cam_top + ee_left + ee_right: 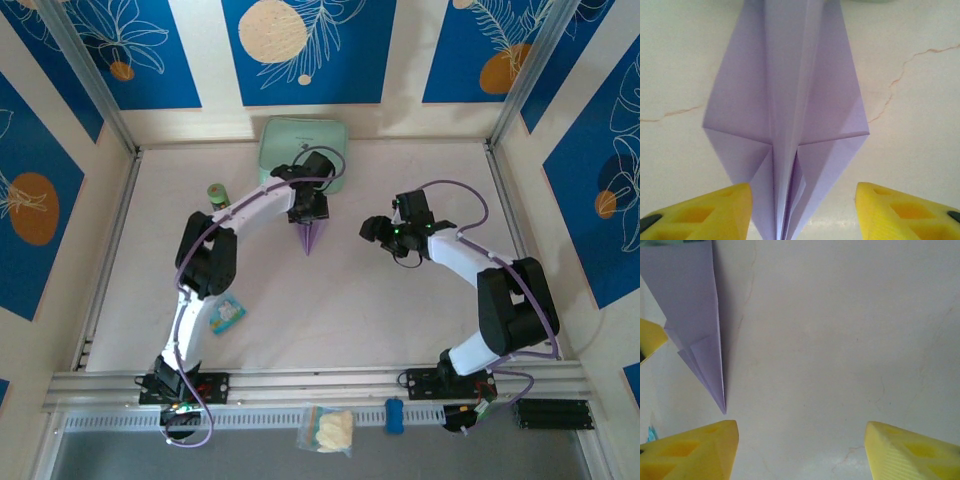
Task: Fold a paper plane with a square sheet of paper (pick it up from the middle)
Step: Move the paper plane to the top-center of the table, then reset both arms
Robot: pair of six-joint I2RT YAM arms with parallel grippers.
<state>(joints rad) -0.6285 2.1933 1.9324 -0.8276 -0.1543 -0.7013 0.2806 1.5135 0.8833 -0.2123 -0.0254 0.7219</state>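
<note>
The paper plane [312, 237] is a lavender-purple creased dart lying flat on the pale table, its tip pointing toward the near edge. In the left wrist view the paper plane [790, 100] spreads between two yellow fingers. My left gripper [308, 212] hovers over its wider end, and this left gripper [802, 189] stands open with the folded nose between the jaws and neither pad pressing it. My right gripper [375, 230] stands to the right of the dart. The right gripper [800, 426] is open over bare table, with the paper plane [690, 315] at its upper left.
A mint-green pouch [303, 145] lies at the back, just behind the left gripper. A small green bottle [215, 192] stands at the left, and a blue-and-white snack packet [228, 314] lies by the left arm. A clear bag [330, 430] and a blue object [394, 415] rest on the front rail.
</note>
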